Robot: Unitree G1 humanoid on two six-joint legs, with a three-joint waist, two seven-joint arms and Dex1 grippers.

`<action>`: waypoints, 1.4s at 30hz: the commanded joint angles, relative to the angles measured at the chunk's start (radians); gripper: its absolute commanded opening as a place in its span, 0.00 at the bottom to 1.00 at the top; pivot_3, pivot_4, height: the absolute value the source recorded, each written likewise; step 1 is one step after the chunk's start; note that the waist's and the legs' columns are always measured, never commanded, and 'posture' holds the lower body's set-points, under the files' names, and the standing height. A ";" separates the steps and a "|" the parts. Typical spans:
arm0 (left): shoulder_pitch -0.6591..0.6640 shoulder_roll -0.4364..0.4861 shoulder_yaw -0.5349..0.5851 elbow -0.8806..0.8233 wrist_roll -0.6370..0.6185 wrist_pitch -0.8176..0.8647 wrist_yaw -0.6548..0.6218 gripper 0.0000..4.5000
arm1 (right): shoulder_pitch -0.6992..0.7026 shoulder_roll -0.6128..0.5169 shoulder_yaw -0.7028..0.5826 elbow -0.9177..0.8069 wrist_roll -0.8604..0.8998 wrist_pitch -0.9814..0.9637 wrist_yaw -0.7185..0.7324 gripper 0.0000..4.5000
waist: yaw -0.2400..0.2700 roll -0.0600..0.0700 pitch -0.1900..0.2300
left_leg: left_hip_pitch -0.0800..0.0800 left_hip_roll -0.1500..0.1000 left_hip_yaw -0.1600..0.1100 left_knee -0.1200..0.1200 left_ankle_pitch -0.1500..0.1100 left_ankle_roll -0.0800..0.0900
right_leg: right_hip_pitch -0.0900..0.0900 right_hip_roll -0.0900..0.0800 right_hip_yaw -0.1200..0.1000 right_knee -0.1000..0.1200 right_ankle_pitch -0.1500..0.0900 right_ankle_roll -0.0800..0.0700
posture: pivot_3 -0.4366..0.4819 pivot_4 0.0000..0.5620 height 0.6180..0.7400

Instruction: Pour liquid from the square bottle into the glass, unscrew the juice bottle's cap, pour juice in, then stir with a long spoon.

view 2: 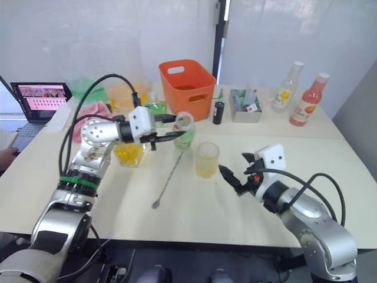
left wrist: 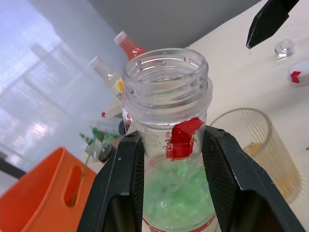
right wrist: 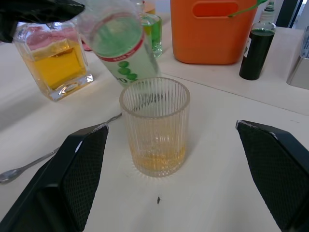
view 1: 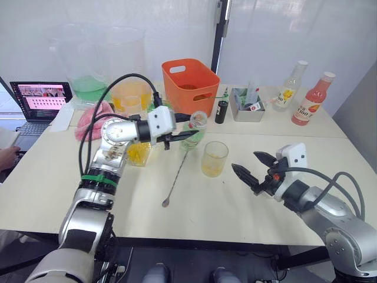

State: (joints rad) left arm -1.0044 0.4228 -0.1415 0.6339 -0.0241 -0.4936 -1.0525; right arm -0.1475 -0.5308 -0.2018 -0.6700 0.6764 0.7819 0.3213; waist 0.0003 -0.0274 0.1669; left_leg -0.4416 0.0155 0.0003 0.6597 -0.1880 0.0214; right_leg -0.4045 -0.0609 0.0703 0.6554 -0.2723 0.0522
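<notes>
On pale desk (view 1: pixel 194 212), left claw (view 1: pixel 184 134) pinched open juice bottle (view 1: pixel 197 131), tilted toward glass (view 1: pixel 214 158); right claw (view 1: pixel 252 169) spread.

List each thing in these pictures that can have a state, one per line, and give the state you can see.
juice bottle: uncapped, tilted, held at the neck by the left tool
juice bottle's cap: off, lying on the table
glass: upright, a little yellow liquid at the bottom
square bottle: upright, holds yellow liquid
long spoon: lying flat on the table
right tool: open, holding nothing
</notes>
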 commanded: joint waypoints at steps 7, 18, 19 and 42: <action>-0.204 -0.025 -0.093 0.366 0.296 -0.421 0.339 0.34 | -0.028 0.016 0.009 -0.091 0.053 0.041 -0.049 1.00 | -0.003 0.000 0.000 | 0.000 0.000 0.000 0.000 0.000 0.000 | 0.000 0.000 0.000 0.000 0.000 0.000 | 0.48 0.27 0.99; -0.297 -0.013 -0.263 0.535 0.630 -0.545 0.769 0.34 | -0.014 0.013 0.017 -0.122 0.076 0.054 -0.069 1.00 | -0.003 -0.001 0.001 | -0.001 -0.001 -0.001 0.000 0.000 0.000 | 0.000 0.000 -0.001 0.001 0.000 0.001 | 0.48 0.27 0.99; -0.304 -0.009 -0.285 0.541 0.666 -0.544 0.812 0.34 | -0.014 0.012 0.018 -0.123 0.075 0.054 -0.070 1.00 | -0.003 -0.001 0.001 | -0.001 -0.001 -0.001 0.000 0.000 0.000 | 0.000 0.000 -0.001 0.000 0.000 0.001 | 0.48 0.27 0.99; -0.396 0.011 -0.518 0.599 0.962 -0.514 1.297 0.34 | -0.019 0.013 0.015 -0.135 0.121 0.056 -0.118 1.00 | -0.001 -0.002 0.001 | -0.001 -0.001 0.000 0.000 0.000 0.000 | -0.001 0.000 -0.001 0.001 0.000 0.001 | 0.48 0.27 0.99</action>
State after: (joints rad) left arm -1.3477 0.4265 -0.6711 1.2429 0.9450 -1.0014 0.2037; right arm -0.1585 -0.5166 -0.1715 -0.7589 0.7863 0.8476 0.2074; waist -0.0011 -0.0291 0.1679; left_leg -0.4429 0.0143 -0.0001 0.6597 -0.1880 0.0212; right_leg -0.4055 -0.0612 0.0695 0.6568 -0.2721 0.0528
